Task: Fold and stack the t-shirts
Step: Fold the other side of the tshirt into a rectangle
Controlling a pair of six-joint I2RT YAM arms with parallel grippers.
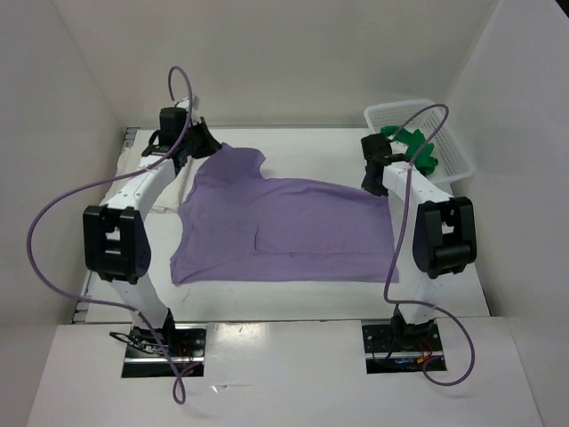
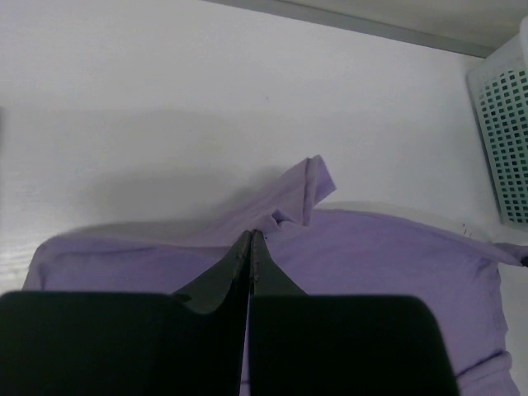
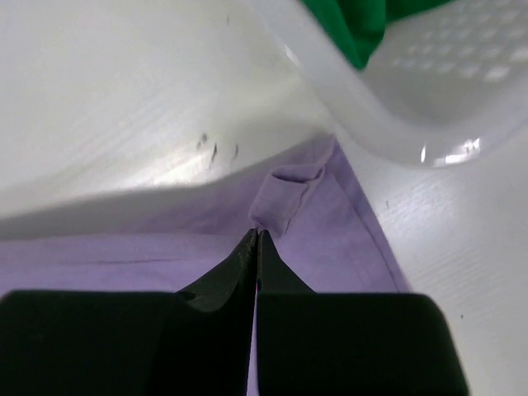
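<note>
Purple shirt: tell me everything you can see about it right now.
The purple shirt is plain, soft lavender cloth with stitched hems, spread mostly flat on the white table between the arms. A sleeve juts out at its far left. The left gripper is shut on a small pinch of cloth at the far left corner. The right gripper is shut on a bunched fold at the far right edge, close to the basket. A faint rectangular crease shows mid-shirt.

left gripper (image 2: 251,238): reached forward, raised, jaws pinched on shirt (image 1: 284,227) | right gripper (image 3: 257,235): reached forward, low, jaws pinched on shirt
</note>
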